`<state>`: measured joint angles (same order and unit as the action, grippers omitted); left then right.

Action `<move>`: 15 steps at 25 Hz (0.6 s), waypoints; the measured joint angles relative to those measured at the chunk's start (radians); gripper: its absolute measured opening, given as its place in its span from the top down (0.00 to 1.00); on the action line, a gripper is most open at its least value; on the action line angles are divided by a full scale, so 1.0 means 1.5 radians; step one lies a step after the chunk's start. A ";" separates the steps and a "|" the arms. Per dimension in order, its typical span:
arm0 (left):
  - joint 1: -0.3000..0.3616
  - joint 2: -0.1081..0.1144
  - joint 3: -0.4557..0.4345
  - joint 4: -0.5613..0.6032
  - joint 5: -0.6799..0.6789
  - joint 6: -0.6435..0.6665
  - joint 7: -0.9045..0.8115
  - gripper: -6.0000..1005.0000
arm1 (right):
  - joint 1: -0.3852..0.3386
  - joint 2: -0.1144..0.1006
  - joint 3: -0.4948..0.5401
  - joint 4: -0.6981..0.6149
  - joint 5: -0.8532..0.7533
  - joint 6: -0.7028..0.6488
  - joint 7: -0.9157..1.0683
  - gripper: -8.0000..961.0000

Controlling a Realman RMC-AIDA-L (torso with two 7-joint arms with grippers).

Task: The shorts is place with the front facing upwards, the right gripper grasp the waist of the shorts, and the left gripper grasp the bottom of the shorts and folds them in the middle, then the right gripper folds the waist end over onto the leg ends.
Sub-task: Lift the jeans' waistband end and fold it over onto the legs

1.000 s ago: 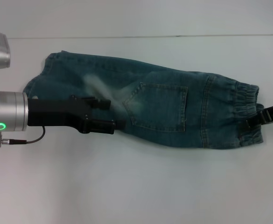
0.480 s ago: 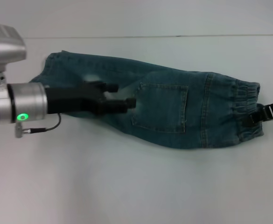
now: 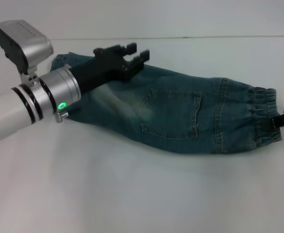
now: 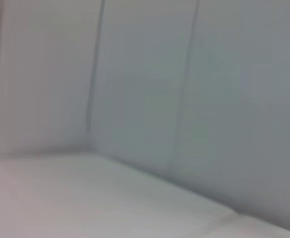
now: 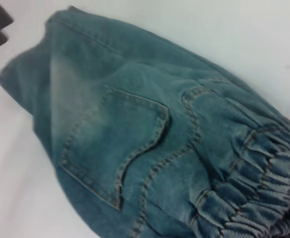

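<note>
Shorts (image 5: 135, 144) absent from left wrist view

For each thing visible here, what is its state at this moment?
shorts: folded in half lengthwise, lying flat on the table, pocket side up.
left gripper: open, empty, raised above the leg end.
right gripper: at the waistband, mostly out of frame.
</note>
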<state>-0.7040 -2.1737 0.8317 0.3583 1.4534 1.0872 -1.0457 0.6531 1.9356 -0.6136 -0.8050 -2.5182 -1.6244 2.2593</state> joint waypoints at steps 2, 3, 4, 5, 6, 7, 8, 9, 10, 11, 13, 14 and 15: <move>-0.010 0.000 -0.002 -0.049 -0.081 -0.009 0.106 0.55 | -0.004 -0.001 0.022 0.000 0.008 -0.024 -0.008 0.89; -0.015 0.000 -0.003 -0.072 -0.124 -0.014 0.165 0.59 | -0.005 -0.002 0.028 -0.001 0.013 -0.032 -0.009 0.89; -0.022 0.000 -0.004 -0.101 -0.173 -0.021 0.246 0.62 | -0.007 -0.004 0.033 -0.002 0.020 -0.042 -0.010 0.89; -0.029 0.000 -0.003 -0.129 -0.208 -0.023 0.315 0.66 | -0.008 -0.007 0.036 -0.002 0.026 -0.049 -0.010 0.89; -0.036 0.000 -0.004 -0.152 -0.231 -0.023 0.370 0.70 | -0.011 -0.011 0.040 -0.002 0.037 -0.061 -0.011 0.89; -0.044 -0.001 -0.003 -0.173 -0.249 -0.022 0.420 0.72 | -0.012 -0.016 0.044 -0.002 0.050 -0.072 -0.013 0.89; -0.055 -0.001 -0.003 -0.199 -0.257 -0.023 0.480 0.74 | -0.014 -0.022 0.049 -0.001 0.066 -0.085 -0.014 0.89; -0.062 -0.001 -0.004 -0.211 -0.258 -0.025 0.510 0.77 | -0.015 -0.026 0.054 0.000 0.083 -0.098 -0.016 0.89; -0.071 -0.001 -0.004 -0.228 -0.258 -0.032 0.552 0.79 | -0.016 -0.031 0.060 0.000 0.100 -0.111 -0.018 0.89; -0.080 -0.001 -0.005 -0.247 -0.259 -0.041 0.601 0.81 | -0.018 -0.036 0.065 -0.002 0.115 -0.123 -0.018 0.89; -0.090 -0.001 -0.005 -0.270 -0.259 -0.054 0.663 0.85 | -0.021 -0.047 0.075 -0.002 0.147 -0.148 -0.018 0.89; -0.093 -0.001 -0.006 -0.280 -0.257 -0.059 0.691 0.87 | -0.023 -0.052 0.079 -0.001 0.162 -0.156 -0.018 0.89; -0.095 -0.001 -0.006 -0.284 -0.256 -0.062 0.704 0.89 | -0.024 -0.057 0.083 0.001 0.176 -0.165 -0.018 0.89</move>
<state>-0.8461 -2.1750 0.8228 -0.0679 1.0691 0.9944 0.0096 0.6168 1.8500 -0.4890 -0.8036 -2.2542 -1.8711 2.2323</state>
